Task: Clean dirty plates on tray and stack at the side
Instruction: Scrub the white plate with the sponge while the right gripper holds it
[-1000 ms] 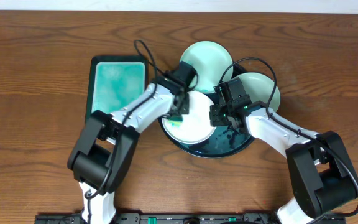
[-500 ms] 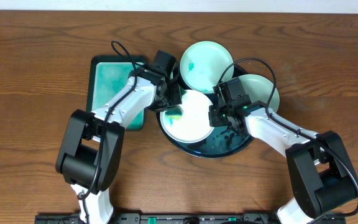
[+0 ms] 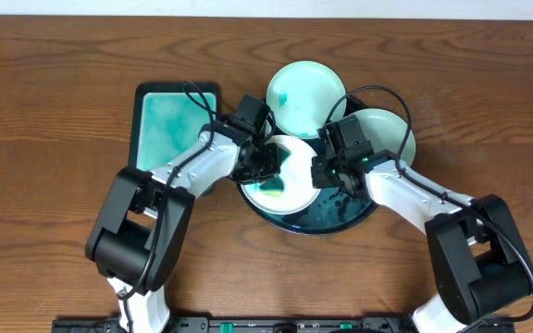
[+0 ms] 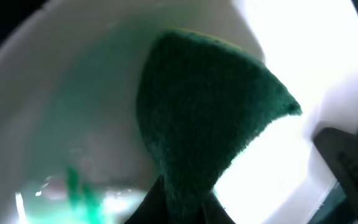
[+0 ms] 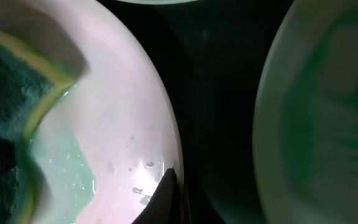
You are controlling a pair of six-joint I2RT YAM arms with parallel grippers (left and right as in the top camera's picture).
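Note:
On the round black tray (image 3: 340, 220) lies a white plate (image 3: 294, 166) with teal liquid pooled in it. My left gripper (image 3: 266, 174) is shut on a dark green sponge (image 4: 210, 112) and presses it onto this plate (image 4: 303, 68). My right gripper (image 3: 319, 175) is shut on the same plate's right rim (image 5: 166, 134), its dark fingertips (image 5: 166, 190) over the edge. The sponge (image 5: 5, 93) shows at the left of the right wrist view. A second pale mint plate (image 3: 305, 88) with a teal smear leans on the tray's far rim. A third plate (image 3: 387, 134) sits at the right.
A rectangular black-edged teal tray (image 3: 167, 125) lies left of the round tray, under the left arm. Brown wood tabletop (image 3: 54, 111) stretches to both sides and to the back. Both arms' cables arch above the plates.
The left gripper swept the sponge to the plate's left rim and back toward its middle. More teal liquid now lies on the plate. The right gripper has held still.

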